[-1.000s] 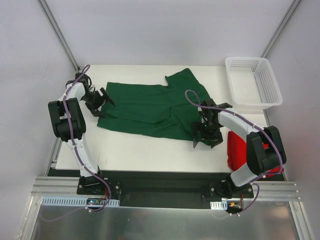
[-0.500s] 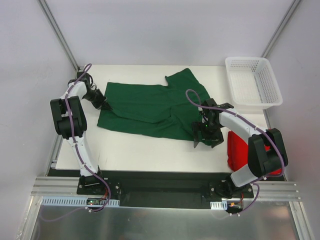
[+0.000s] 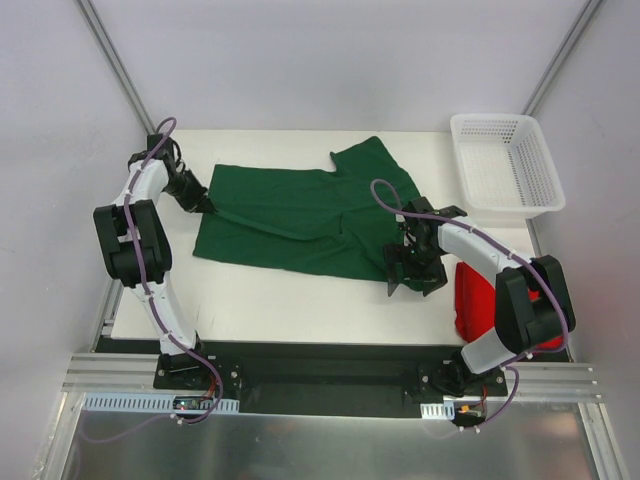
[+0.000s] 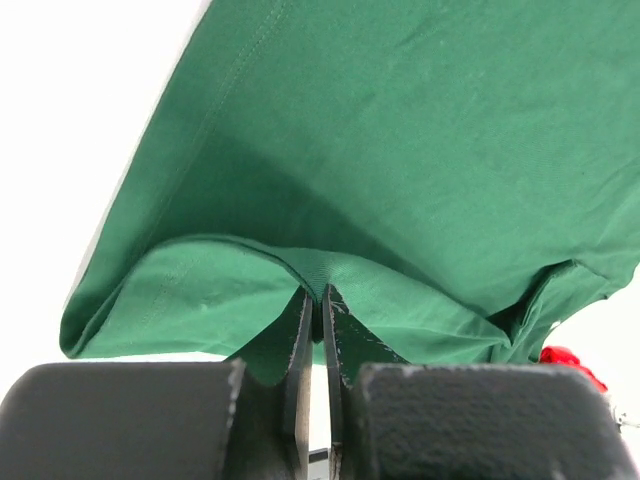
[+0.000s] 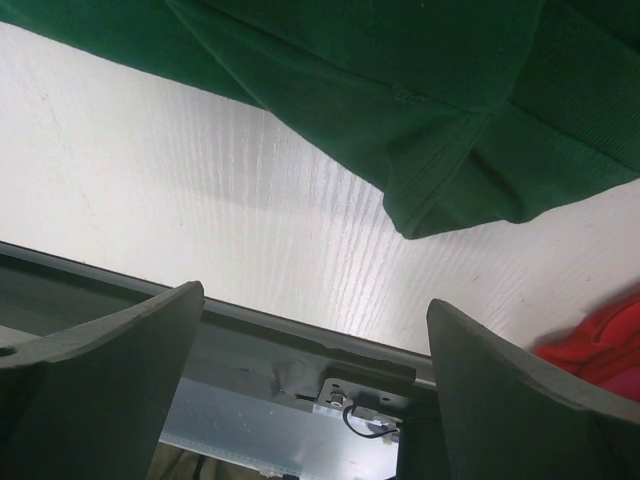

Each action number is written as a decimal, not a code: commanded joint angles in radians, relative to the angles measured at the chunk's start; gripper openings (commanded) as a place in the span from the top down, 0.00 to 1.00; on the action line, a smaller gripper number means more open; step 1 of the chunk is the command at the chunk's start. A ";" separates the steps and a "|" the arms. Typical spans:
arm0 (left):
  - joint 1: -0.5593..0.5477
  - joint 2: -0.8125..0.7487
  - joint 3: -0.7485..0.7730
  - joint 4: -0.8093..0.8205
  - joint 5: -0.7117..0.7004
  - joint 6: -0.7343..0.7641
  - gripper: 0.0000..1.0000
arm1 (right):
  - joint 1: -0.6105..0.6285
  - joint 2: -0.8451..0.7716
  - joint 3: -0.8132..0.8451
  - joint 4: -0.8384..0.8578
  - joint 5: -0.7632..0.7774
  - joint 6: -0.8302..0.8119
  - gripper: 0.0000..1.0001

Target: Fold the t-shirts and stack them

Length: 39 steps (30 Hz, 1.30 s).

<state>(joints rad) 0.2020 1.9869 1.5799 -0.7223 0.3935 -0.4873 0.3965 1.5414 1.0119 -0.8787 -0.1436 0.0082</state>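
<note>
A green t-shirt (image 3: pixel 300 215) lies spread over the middle of the white table (image 3: pixel 280 295). At its left edge my left gripper (image 3: pixel 205 203) is shut on a pinch of the green cloth (image 4: pixel 318 285), which rises in a fold between the fingers (image 4: pixel 298 345). My right gripper (image 3: pixel 413 276) hovers open at the shirt's near right corner (image 5: pixel 450 200), its fingers (image 5: pixel 120 340) wide apart over bare table with no cloth between them. A red t-shirt (image 3: pixel 480 300) lies bunched at the right edge beside the right arm.
A white mesh basket (image 3: pixel 505 165) stands at the far right corner. The table's near edge and metal rail (image 5: pixel 300 350) lie just under the right gripper. Grey walls close in the left and far sides.
My left gripper has shut on the shirt's left edge and drawn it slightly toward the far left, raising a crease in the cloth. The right gripper has hardly moved.
</note>
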 commanded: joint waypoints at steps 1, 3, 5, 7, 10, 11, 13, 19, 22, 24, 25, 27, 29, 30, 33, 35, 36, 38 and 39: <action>-0.007 -0.063 0.049 -0.058 -0.070 -0.019 1.00 | -0.002 0.002 0.005 -0.026 -0.004 -0.030 0.03; -0.006 -0.057 0.074 -0.084 -0.077 -0.014 1.00 | -0.002 0.002 0.002 -0.026 -0.004 -0.033 0.03; -0.007 -0.053 0.086 -0.094 -0.103 -0.008 1.00 | -0.004 0.002 -0.004 -0.025 -0.004 -0.034 0.03; -0.004 -0.045 0.107 -0.114 -0.117 0.004 1.00 | -0.004 -0.003 -0.007 -0.023 -0.005 -0.036 0.03; -0.004 -0.016 0.135 -0.129 -0.116 0.010 1.00 | -0.004 -0.003 -0.013 -0.023 -0.007 -0.039 0.03; -0.006 0.001 0.141 -0.132 -0.113 0.010 1.00 | -0.004 -0.004 -0.016 -0.025 -0.005 -0.039 0.03; -0.006 0.016 0.166 -0.140 -0.116 0.010 1.00 | -0.002 -0.009 -0.022 -0.026 -0.005 -0.042 0.03; -0.004 0.082 0.218 -0.167 -0.125 0.012 0.99 | -0.004 -0.030 -0.042 -0.035 0.010 -0.047 0.03; -0.004 0.104 0.224 -0.173 -0.133 0.015 0.95 | -0.004 -0.046 -0.045 -0.040 0.016 -0.047 0.03; -0.004 0.118 0.223 -0.178 -0.146 0.018 0.90 | -0.004 -0.055 -0.042 -0.043 0.021 -0.045 0.02; -0.006 0.122 0.223 -0.177 -0.154 0.021 0.90 | -0.004 -0.061 -0.041 -0.048 0.021 -0.045 0.02; -0.004 0.135 0.229 -0.186 -0.180 0.026 0.90 | -0.004 -0.067 -0.038 -0.054 0.024 -0.045 0.02; -0.003 0.147 0.232 -0.190 -0.186 0.026 0.02 | -0.002 -0.075 -0.036 -0.057 0.021 -0.042 0.02; -0.003 0.148 0.236 -0.195 -0.183 0.026 0.01 | -0.004 -0.079 -0.036 -0.055 0.022 -0.042 0.02; -0.003 0.135 0.217 -0.197 -0.174 0.023 0.01 | -0.004 -0.084 -0.038 -0.055 0.021 -0.036 0.02; -0.003 0.093 0.160 -0.197 -0.177 0.020 0.01 | -0.004 -0.089 -0.038 -0.054 0.021 -0.034 0.02; -0.004 0.075 0.134 -0.187 -0.180 0.013 0.01 | -0.002 -0.092 -0.038 -0.048 0.022 -0.028 0.02; -0.007 0.017 0.045 -0.171 -0.168 0.013 0.01 | -0.004 -0.098 -0.035 -0.036 0.025 -0.022 0.02; -0.009 -0.006 0.011 -0.142 -0.151 0.015 0.01 | -0.002 -0.099 -0.033 -0.032 0.032 -0.017 0.02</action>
<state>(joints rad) 0.2024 2.1075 1.7107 -0.8619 0.2302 -0.4717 0.3965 1.4853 0.9665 -0.9031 -0.1345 -0.0189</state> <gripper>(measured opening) 0.992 0.980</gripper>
